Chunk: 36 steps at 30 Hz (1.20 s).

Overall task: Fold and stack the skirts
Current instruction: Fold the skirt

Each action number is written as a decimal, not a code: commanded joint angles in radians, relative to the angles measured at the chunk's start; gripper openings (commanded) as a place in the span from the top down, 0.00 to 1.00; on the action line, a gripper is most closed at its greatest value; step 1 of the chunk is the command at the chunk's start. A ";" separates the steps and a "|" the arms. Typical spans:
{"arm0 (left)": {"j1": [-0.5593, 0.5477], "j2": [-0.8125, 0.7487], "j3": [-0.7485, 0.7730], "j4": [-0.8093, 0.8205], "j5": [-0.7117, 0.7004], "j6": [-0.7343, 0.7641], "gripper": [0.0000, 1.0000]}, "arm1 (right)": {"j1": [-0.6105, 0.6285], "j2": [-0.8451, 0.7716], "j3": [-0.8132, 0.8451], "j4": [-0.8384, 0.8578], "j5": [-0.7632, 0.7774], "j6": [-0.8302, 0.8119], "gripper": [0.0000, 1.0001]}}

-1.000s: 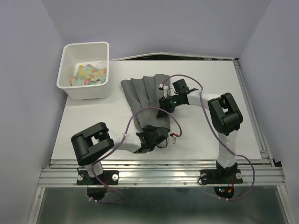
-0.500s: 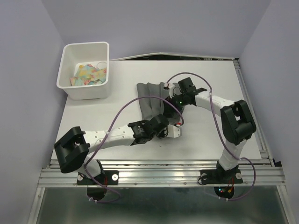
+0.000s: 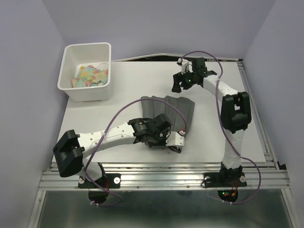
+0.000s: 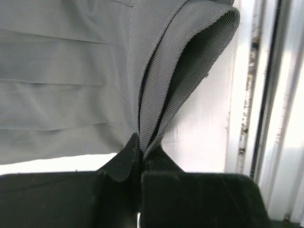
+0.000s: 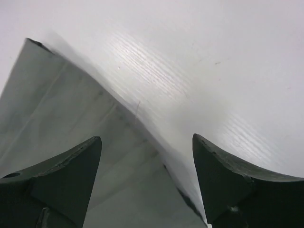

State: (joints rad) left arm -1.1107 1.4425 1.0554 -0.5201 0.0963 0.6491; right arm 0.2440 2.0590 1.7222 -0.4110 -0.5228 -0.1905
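1. Starting at the left, leave the white bin [image 3: 88, 94] alone. It stands at the far left of the tabletop [image 3: 95, 123] with coloured scraps inside, well apart from the work.
2. Check your left tool [image 3: 167, 140]. It is squeezed fully closed on the near edge of the skirt [image 3: 161, 111]. The wrist view shows two layers of grey cloth pinched between the fingers, curling up in a loose loop.
3. Note that the skirt lies mid-tabletop with its pleats fanned toward the far side. It looks only partly folded, so the step in hand is probably carrying this pinched edge across to make the fold.
4. Lift just enough for the cloth to clear itself, then travel slowly and level so both layers move together and the pleats do not bunch.
5. Lay the edge down flat before you let go, because a loop like this one springs back if dropped early.
6. Turn to your right tool [image 5: 146, 138]. Its jaws stand wide apart and hold nothing, and it hangs over the skirt's far edge with a corner of cloth showing below.
7. Bring it down onto that corner to pin it while the left side folds.
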 commanded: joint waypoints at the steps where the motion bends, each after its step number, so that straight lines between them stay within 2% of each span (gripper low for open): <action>1: -0.005 -0.034 0.087 -0.127 0.157 -0.025 1.00 | 0.017 0.099 0.033 -0.048 -0.005 -0.001 0.19; 7: 0.011 -0.014 0.118 -0.169 0.166 -0.020 1.00 | 0.017 0.133 -0.050 -0.040 -0.169 0.011 0.27; 11: 0.060 0.024 0.231 -0.204 0.206 -0.022 1.00 | 0.017 0.096 -0.154 -0.043 -0.301 -0.010 0.31; 15: 0.110 0.102 0.366 -0.260 0.244 -0.026 1.00 | 0.037 0.076 -0.222 -0.090 -0.359 -0.073 0.34; 20: 0.172 0.182 0.500 -0.300 0.279 -0.017 1.00 | 0.057 0.055 -0.285 -0.097 -0.373 -0.095 0.35; 27: 0.252 0.292 0.635 -0.294 0.250 0.012 1.00 | 0.086 0.018 -0.340 -0.095 -0.413 -0.121 0.36; 36: 0.336 0.430 0.675 -0.241 0.223 0.041 1.00 | 0.095 0.001 -0.374 -0.098 -0.408 -0.142 0.36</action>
State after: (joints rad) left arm -0.8059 1.8507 1.6855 -0.7998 0.3305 0.6662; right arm 0.3283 2.0872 1.3800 -0.4641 -0.9432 -0.3088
